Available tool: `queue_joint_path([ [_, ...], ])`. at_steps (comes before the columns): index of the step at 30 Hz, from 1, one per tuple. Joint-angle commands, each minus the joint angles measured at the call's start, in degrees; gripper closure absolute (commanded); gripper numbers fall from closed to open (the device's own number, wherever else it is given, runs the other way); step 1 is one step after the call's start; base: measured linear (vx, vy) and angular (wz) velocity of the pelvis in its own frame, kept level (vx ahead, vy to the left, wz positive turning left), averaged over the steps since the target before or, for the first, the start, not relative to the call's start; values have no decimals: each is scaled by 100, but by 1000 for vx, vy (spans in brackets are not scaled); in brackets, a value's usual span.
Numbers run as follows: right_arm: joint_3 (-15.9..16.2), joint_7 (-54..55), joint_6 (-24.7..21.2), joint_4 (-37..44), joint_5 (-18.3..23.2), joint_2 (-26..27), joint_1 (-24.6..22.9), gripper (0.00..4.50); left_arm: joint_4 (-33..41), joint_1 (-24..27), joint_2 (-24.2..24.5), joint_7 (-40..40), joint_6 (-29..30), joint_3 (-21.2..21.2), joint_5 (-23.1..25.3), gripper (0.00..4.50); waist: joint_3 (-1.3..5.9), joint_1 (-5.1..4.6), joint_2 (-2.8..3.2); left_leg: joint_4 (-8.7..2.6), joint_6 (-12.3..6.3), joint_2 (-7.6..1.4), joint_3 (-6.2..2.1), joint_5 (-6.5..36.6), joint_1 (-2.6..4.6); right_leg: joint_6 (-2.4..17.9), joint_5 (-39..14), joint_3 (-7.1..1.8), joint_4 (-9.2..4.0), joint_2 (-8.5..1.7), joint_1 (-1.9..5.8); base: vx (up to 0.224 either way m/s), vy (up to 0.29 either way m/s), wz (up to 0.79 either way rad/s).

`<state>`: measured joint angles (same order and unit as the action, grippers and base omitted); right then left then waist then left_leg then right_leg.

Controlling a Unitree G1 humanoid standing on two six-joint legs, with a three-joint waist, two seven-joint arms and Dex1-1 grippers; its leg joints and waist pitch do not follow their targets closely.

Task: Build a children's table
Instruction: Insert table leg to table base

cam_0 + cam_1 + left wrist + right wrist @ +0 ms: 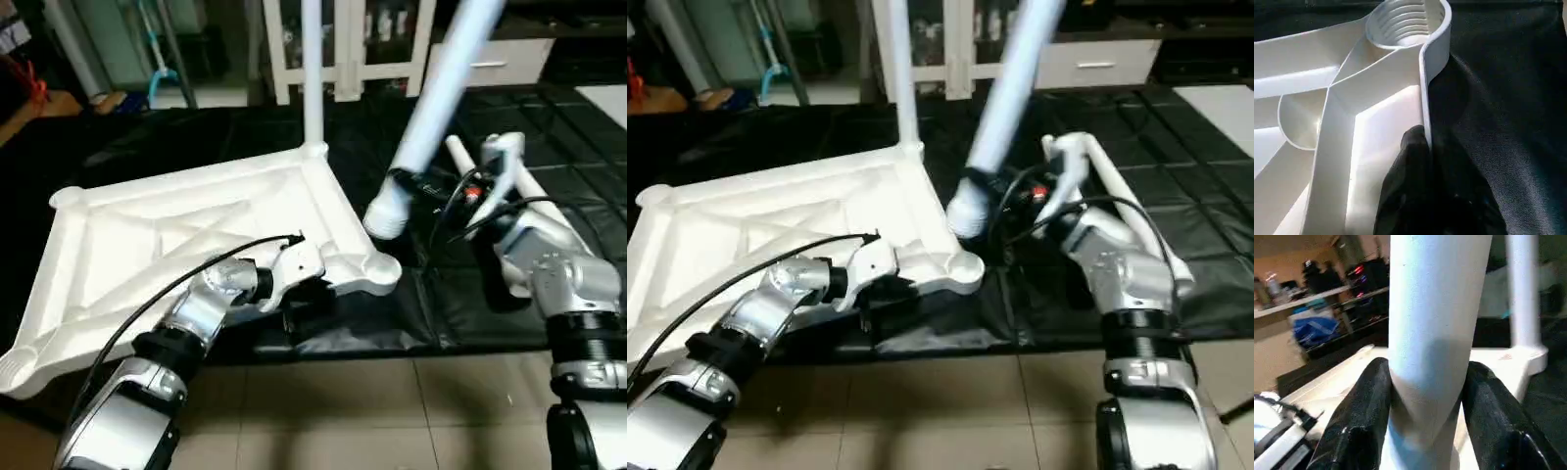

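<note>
The children's table's white tabletop [186, 235] lies upside down and tilted on a black mat, ribs facing up. One white leg [313, 69] stands upright in its far corner socket. My left gripper [302, 311] is shut on the tabletop's rim [1425, 98], close to the near right corner socket [1408, 22]. My right gripper [1430, 396] is shut on a second white leg [441, 88]; its black fingers [1359, 416] press both sides. That leg is tilted, and its thick end [384, 217] hangs just above and beside the near right socket [377, 272]. Another leg [537, 191] lies on the mat behind my right arm.
The black mat [470, 304] covers a table top under the work, with brown tiles [392, 411] in front of it. A white glass-door cabinet [362, 39] and a white drawer unit [495, 64] stand at the back. Cables run along both forearms.
</note>
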<state>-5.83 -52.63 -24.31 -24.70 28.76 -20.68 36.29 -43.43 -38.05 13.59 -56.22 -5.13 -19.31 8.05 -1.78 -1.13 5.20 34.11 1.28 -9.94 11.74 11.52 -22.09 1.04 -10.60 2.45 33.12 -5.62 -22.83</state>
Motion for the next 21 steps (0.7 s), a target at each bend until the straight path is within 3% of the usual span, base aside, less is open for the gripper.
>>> queue_joint_path([
  [1,308,-287,17,110,-230,-150,-139,270,-244,144,133,-37,125,-240,294,450,324,68,-152,-415,-613,-330,-125,802,120,1334,-733,-127,-327,-272,197,0,0,0],
  [3,428,-393,46,28,-339,-211,-171,270,-205,149,150,-98,177,-264,308,450,336,82,-162,-396,-662,-325,-126,627,91,1376,-493,-129,-286,-278,226,0,0,0],
  [4,467,-409,130,-122,-437,-223,-128,271,-189,140,161,-108,194,-283,341,450,359,113,-178,-365,-774,-321,-116,428,101,1418,-186,-131,-249,-277,226,0,0,0],
  [6,521,-391,325,-438,-624,-234,14,271,-197,94,191,131,92,-325,502,450,352,145,-193,-354,-844,-316,-109,390,94,1446,-192,-130,-250,-292,223,0,0,0],
  [9,545,-426,365,-528,-670,-248,73,271,-203,64,197,291,25,-329,559,450,320,154,-192,-372,-757,-321,-103,633,114,1406,-620,-129,-293,-279,209,0,0,0],
  [10,533,-436,296,-476,-632,-268,114,271,-138,44,170,264,103,-245,436,450,309,157,-191,-392,-635,-331,-105,812,130,1360,-886,-133,-317,-275,208,0,0,0],
  [11,536,-476,265,-439,-615,-299,135,271,-47,43,179,210,156,-228,387,406,308,153,-198,-400,-601,-334,-109,836,129,1355,-909,-134,-317,-273,211,0,0,0],
  [15,541,-623,230,-416,-611,-397,166,271,231,71,203,68,286,-206,280,388,321,144,-206,-390,-581,-332,-123,734,113,1383,-654,-131,-283,-271,236,0,0,0],
  [16,531,-657,255,-451,-629,-423,173,271,272,67,217,73,267,-222,303,362,329,143,-198,-376,-617,-327,-118,658,119,1414,-506,-132,-268,-262,233,0,0,0],
  [21,454,-771,305,-569,-679,-530,239,271,301,-15,238,135,226,-269,359,343,361,164,-182,-314,-852,-311,-110,266,105,1533,54,-119,-199,-257,250,0,0,0],
])
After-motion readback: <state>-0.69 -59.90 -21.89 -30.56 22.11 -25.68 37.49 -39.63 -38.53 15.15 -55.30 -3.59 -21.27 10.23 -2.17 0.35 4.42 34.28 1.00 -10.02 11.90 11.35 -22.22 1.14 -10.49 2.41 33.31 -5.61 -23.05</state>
